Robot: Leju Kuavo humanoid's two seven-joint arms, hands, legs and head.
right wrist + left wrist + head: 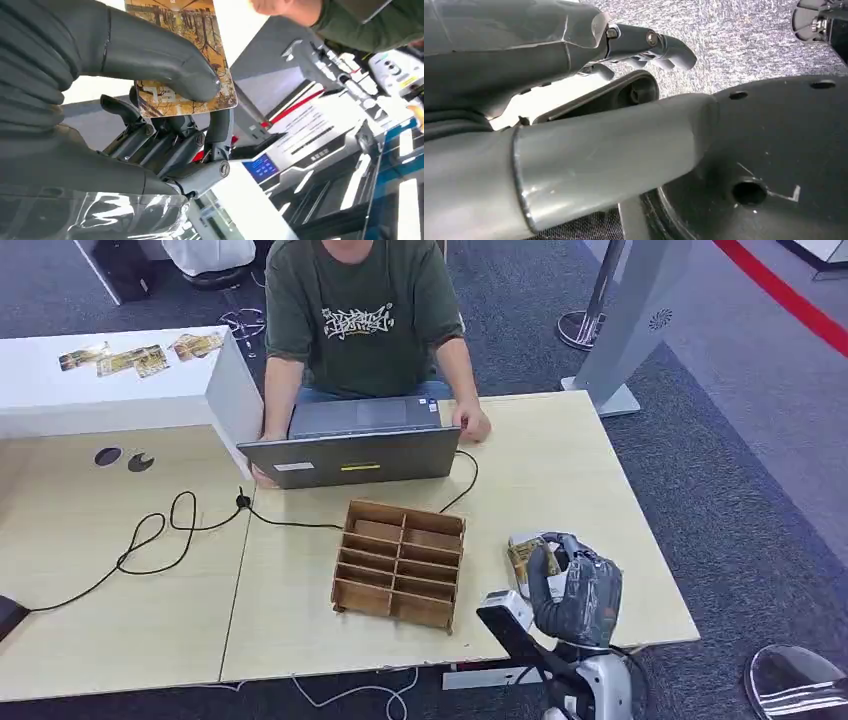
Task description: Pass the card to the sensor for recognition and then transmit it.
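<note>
Card (pixel 185 55): patterned gold-brown face, pinched in the right hand (pixel 572 592), thumb (pixel 150 52) pressed on its face and the darker fingers (pixel 175 145) curled behind. In the head view the card (pixel 519 558) stands out of the hand on the side toward the wooden divider box (pixel 401 563), held above the table (pixel 560 460) and not touching it. Its long axis runs out past the thumb, away from the wrist.

Key relation: the card is already in the right hand, just beside the box's right edge, over the near right part of the table. A white device (pixel 508 608) sits on the table just to the right of the box, level with its middle and close under the hand; it may be the sensor, cannot confirm. Judgement: if so, the card is already at it, and the next move carries the card away to the right.

Left hand (pixel 644 47): hangs over carpet, fingers curled in, nothing in them.

Beyond the box: a laptop (pixel 352 445) with a person's hand (pixel 473 424) at it, and a black cable (pixel 170 525) to the box's left.
</note>
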